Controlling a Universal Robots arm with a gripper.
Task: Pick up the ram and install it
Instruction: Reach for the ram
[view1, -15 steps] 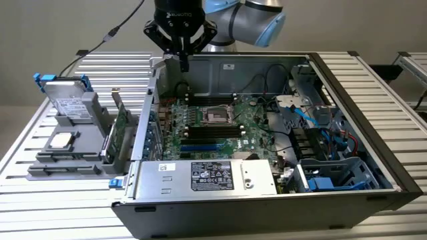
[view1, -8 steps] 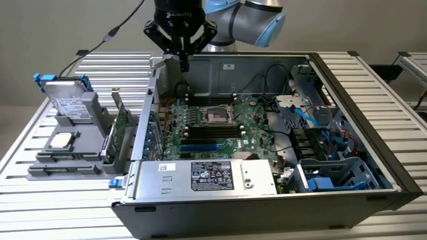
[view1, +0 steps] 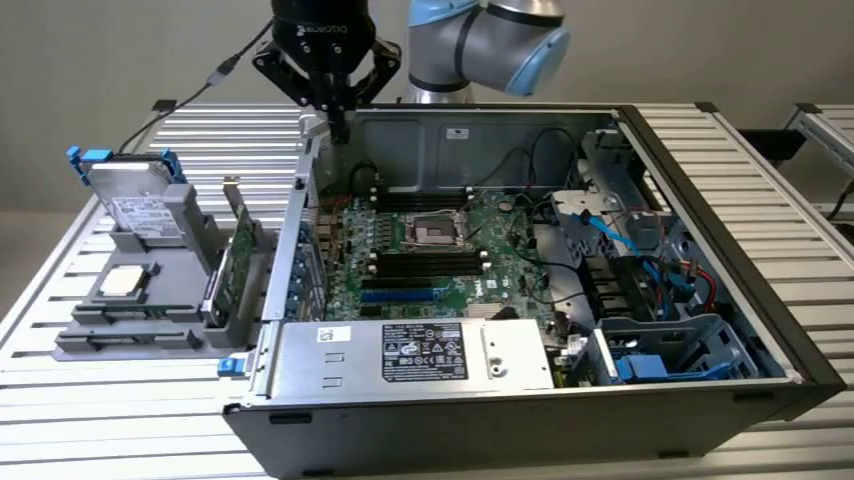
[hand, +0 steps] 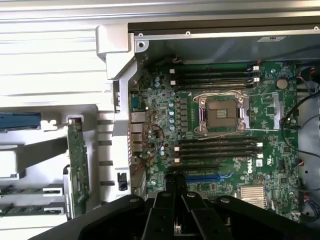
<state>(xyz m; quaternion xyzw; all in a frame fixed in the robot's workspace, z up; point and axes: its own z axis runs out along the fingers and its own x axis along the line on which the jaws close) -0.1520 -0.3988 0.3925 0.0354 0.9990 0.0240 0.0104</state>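
Note:
My gripper (view1: 335, 125) hangs shut with nothing in it, above the far corner of the open computer case (view1: 747, 300) on the exterior view's left. In the wrist view its black fingers (hand: 175, 181) are pressed together over the motherboard (hand: 165, 110). The board's black memory slots (hand: 217, 147) run on both sides of the processor socket (hand: 221, 112) and look bare. The ram appears as two narrow green strips (hand: 30, 190) lying in the grey holder (view1: 94, 345) outside the case, well away from the gripper.
The holder also carries a silver hard drive (view1: 140, 200), a processor chip (view1: 123, 282) and an upright green expansion card (view1: 240, 262). A power supply (view1: 414, 352) sits at the case's near side. Drive cages and cables (view1: 627, 240) fill the exterior view's right.

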